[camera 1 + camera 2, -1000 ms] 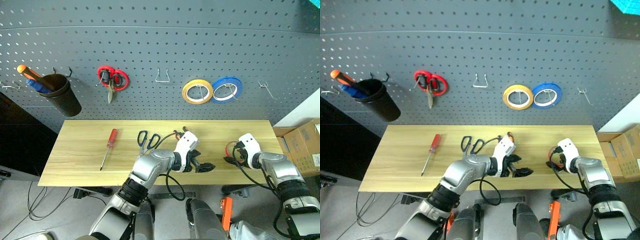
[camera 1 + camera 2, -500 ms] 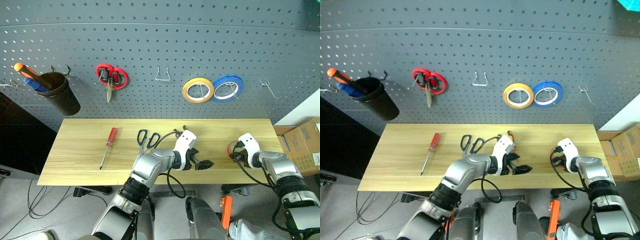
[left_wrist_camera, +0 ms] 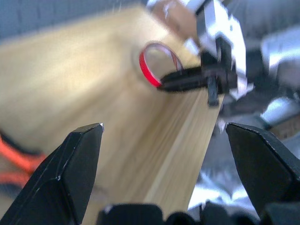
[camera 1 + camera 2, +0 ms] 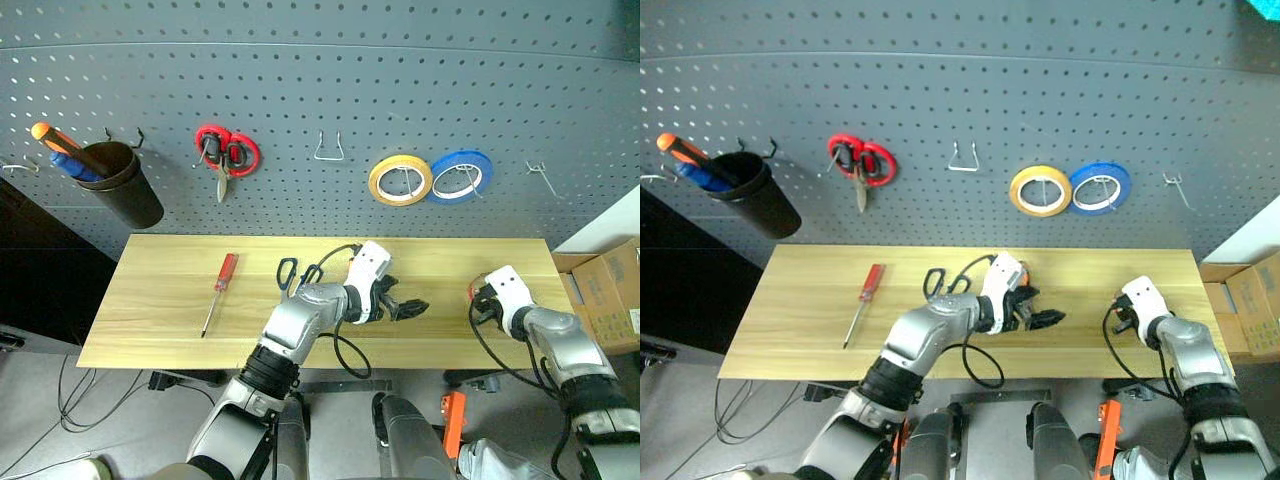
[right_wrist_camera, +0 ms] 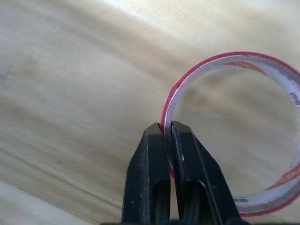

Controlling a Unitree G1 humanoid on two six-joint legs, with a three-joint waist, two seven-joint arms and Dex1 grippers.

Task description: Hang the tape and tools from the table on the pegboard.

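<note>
Right wrist view: right gripper [image 5: 165, 129] clamped on thin red tape ring's [image 5: 225, 60] wall. Free hook [image 4: 541, 178] on dark grey pegboard [image 4: 320, 90] lies far, slightly right of it; left gripper [image 4: 405, 309] spread, empty.

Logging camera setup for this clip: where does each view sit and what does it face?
Eye views: head-mounted, looking down at the table and pegboard; both arms show.
Left wrist view: along the open left tool toward the right tool pinching the red tape.
Right wrist view: along its shut fingers on the tape.
Both wrist views share the tape.
</note>
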